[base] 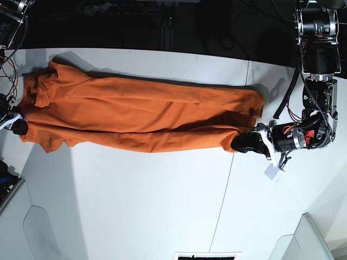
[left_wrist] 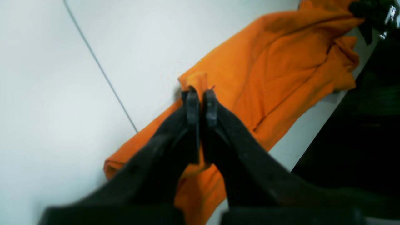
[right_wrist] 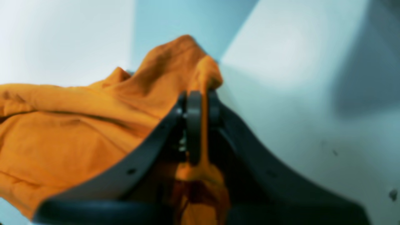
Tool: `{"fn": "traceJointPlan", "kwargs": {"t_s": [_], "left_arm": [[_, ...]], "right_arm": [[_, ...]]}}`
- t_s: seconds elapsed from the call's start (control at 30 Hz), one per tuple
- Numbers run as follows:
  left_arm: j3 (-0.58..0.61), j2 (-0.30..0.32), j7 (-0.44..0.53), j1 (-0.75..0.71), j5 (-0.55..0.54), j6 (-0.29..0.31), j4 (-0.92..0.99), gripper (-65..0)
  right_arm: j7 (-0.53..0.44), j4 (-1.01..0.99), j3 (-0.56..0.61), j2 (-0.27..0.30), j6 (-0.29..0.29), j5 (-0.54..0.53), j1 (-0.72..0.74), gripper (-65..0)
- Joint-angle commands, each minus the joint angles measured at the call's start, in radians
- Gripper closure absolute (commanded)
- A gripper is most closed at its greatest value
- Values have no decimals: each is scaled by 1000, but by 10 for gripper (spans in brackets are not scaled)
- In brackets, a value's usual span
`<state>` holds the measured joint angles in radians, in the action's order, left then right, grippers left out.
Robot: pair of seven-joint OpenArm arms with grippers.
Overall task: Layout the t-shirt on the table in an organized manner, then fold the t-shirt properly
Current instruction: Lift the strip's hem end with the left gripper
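Stretching step: both arms hold opposite ends of the shirt, so the job in hand looks like pulling it taut and laying it flat before any fold.
table (base: 162, 206): white, with a thin seam running from 12 to 6 o'clock right of centre in the base view; plenty of bare surface toward 6 o'clock to spread the cloth on.
shirt (base: 141, 116): orange, drawn into a long narrow band from 9 to 3 o'clock across the far half of the table, bunched lengthwise with folds running along it.
left gripper (left_wrist: 201, 103): at 3 o'clock in the base view, jaws pressed together on a small tuft of the shirt's edge.
right gripper (right_wrist: 200, 107): at 9 o'clock in the base view, jaws pinching a ridge of cloth that passes between them.
Doing it well: keep both pinches firm, pull evenly apart, then probably draw toward 6 o'clock so the bunched width opens out.
Risk: each grip looks shallow; a jerk could slip it.
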<state>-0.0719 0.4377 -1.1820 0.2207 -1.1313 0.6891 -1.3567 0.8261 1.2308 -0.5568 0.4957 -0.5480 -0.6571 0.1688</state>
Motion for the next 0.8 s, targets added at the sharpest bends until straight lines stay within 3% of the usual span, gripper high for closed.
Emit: {"fn": "traceJointPlan", "kwargs": {"t_s": [0.0, 0.1, 0.27, 0.43, 0.67, 0.77], "left_arm": [[-7, 18, 12, 5, -33, 9, -38, 0], [-7, 33, 11, -52, -44, 9, -113, 0], [-56, 45, 11, -141, -47, 9, -211, 0], [-148, 45, 22, -204, -47, 9, -222, 0], [-149, 45, 15, -277, -23, 9, -222, 0], [-150, 45, 16, -285, -10, 9, -222, -168]], "right_arm": [[-6, 20, -19, 28, -16, -40, 15, 0], [8, 35, -48, 28, -33, -98, -19, 0], [8, 90, -79, 28, -33, -103, -95, 0], [2, 121, -103, 28, -33, -103, -150, 0], [1, 122, -103, 27, -33, -125, -153, 0], [2, 122, -103, 27, -33, -125, -153, 0]]}}
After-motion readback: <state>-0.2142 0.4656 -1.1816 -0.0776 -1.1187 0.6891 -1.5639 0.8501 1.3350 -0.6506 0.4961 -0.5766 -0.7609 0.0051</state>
